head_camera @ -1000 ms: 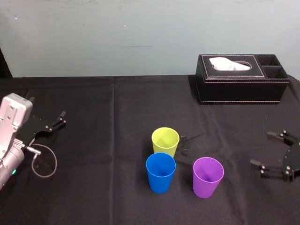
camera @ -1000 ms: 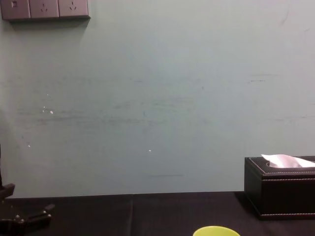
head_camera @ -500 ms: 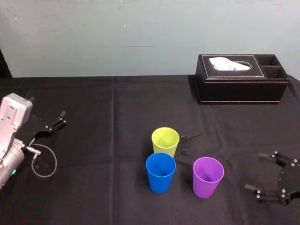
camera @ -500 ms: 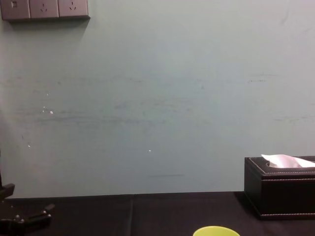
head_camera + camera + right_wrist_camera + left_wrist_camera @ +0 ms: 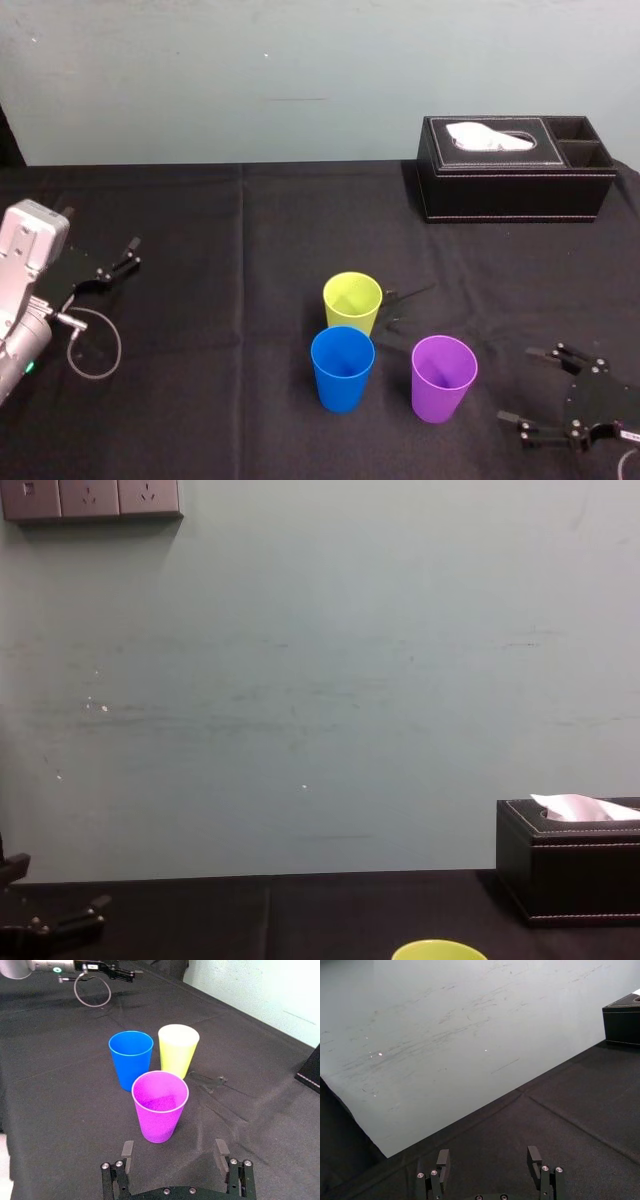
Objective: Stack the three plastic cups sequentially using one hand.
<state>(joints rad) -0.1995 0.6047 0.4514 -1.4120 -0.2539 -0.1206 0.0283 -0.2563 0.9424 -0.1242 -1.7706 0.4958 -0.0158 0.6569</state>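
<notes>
Left gripper (image 5: 115, 260): parked far left of the blue cup (image 5: 343, 368), low over the black tablecloth (image 5: 200, 400). Its fingers are spread and grip nothing. Judged idle, kept clear because the job calls for one hand. Blue cup: upright, mouth up, standing free. Yellow-green cup (image 5: 353, 302): upright just behind the blue cup, a shade to its right, so close that I cannot tell whether the walls touch. Purple cup (image 5: 444, 377): upright just right of the blue cup, with a clear gap between them. All three stand singly, so no stacking is done yet. Right gripper (image 5: 520, 385): well right of the blue cup, beyond the purple cup, low over the cloth. Its fingers are released wide and empty. In the right wrist view the purple cup sits straight ahead between the two finger lines, not touched. Judged: lined up to take purple first, as the nearest cup with open room around it. Tissue box (image 5: 515, 182): far behind and right of the blue cup, out of the working path.
</notes>
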